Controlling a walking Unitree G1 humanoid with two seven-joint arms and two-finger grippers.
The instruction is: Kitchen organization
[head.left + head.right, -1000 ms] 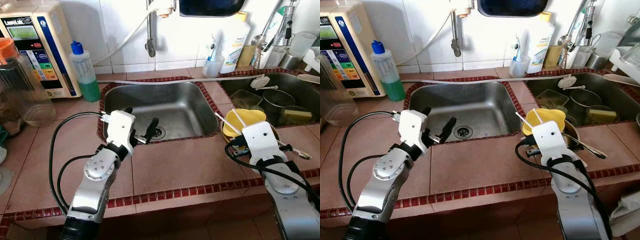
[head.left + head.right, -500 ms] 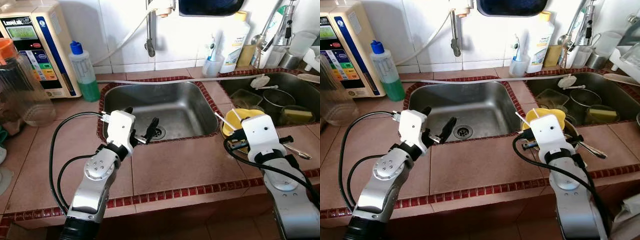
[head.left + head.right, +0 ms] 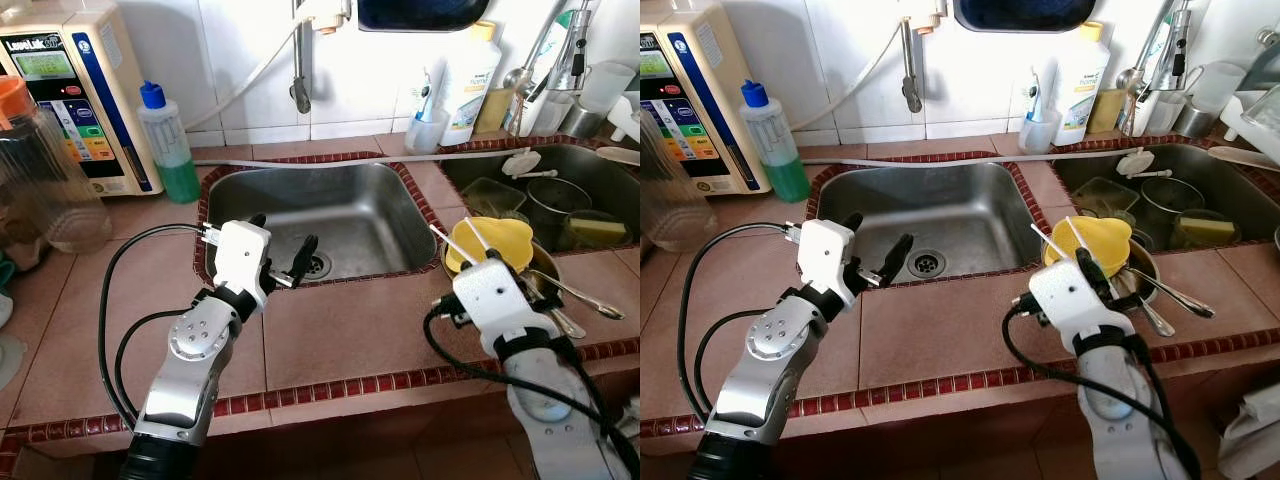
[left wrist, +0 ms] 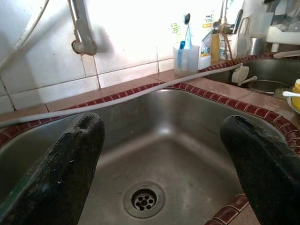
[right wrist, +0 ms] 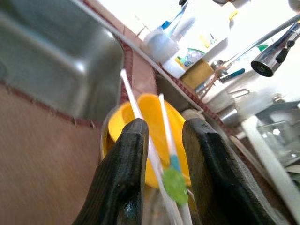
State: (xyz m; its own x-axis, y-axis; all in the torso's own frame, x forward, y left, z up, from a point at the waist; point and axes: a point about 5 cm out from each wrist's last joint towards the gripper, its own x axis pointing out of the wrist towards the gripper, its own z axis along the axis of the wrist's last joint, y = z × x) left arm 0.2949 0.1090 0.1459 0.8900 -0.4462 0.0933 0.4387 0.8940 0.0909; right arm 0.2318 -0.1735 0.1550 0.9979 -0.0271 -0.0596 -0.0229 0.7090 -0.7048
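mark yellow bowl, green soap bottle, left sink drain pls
yellow bowl (image 3: 503,240): left eye view, on its yellow inner face.
green soap bottle (image 3: 170,148): left eye view, on its body below the blue cap.
left sink drain (image 4: 144,199): left wrist view, on the perforated strainer.

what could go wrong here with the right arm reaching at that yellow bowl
1. The right tool has its fingers close around thin white sticks lying in the yellow bowl. A poor grip could flick them out onto the counter.
2. The bowl sits stacked in a metal bowl with loose spoons beside the sink edge. A nudge could tip the stack.
3. The left tool hangs open over the left sink; it looks idle, so little risk there.
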